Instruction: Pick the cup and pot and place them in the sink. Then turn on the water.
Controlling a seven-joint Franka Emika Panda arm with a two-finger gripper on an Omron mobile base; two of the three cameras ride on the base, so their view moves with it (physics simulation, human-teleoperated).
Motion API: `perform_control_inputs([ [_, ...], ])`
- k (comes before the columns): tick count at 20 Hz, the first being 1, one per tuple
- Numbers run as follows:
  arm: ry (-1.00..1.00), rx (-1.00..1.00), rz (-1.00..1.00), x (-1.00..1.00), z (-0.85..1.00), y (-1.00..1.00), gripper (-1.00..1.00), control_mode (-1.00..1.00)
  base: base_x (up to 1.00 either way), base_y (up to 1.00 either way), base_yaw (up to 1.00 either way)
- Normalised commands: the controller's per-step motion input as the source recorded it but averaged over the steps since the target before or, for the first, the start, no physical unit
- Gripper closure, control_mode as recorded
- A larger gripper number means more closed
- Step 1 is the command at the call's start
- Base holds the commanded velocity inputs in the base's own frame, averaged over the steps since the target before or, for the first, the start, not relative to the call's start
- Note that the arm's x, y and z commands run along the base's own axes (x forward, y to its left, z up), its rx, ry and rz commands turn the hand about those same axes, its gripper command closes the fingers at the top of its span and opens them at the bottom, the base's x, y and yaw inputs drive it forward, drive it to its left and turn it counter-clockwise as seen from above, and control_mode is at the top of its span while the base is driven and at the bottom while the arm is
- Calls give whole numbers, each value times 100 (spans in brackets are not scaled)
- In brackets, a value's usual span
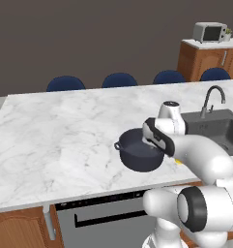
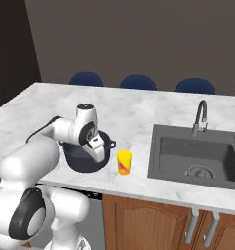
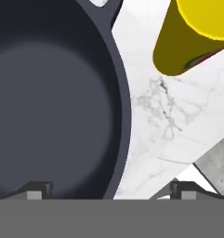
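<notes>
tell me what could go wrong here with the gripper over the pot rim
The open gripper straddles the pot's rim, one fingertip inside, one outside. A thin rim grip on a wide pot may let it tilt or slip when lifted.

The cup stands close beside the pot, towards the sink. Carrying the pot that way could knock it over.

We are looking at a rendered home kitchen. A white marble counter (image 1: 65,131) runs across the middle of the frame, with a dark recessed sink (image 2: 194,156) and gooseneck faucet (image 2: 201,116) at the right. Blue chair backs (image 1: 119,80) line its far edge, wooden cabinets (image 2: 153,222) sit below, and a microwave (image 1: 210,32) stands on another cabinet at the upper right.
</notes>
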Motion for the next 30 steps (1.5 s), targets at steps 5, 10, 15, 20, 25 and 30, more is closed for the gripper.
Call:
perform_control_inputs([
  [5,0,0,0,0,-22,0,-100,-100,0,0,0],
  [10,0,0,0,0,-19,0,-100,-100,0,0,0],
  [15,0,0,0,0,-13,0,-100,-100,0,0,0],
  [20,0,0,0,0,-10,0,-100,-100,0,0,0],
  [25,0,0,0,0,-9,0,-100,-100,0,0,0],
  [30,0,0,0,0,-8,0,-100,-100,0,0,0],
])
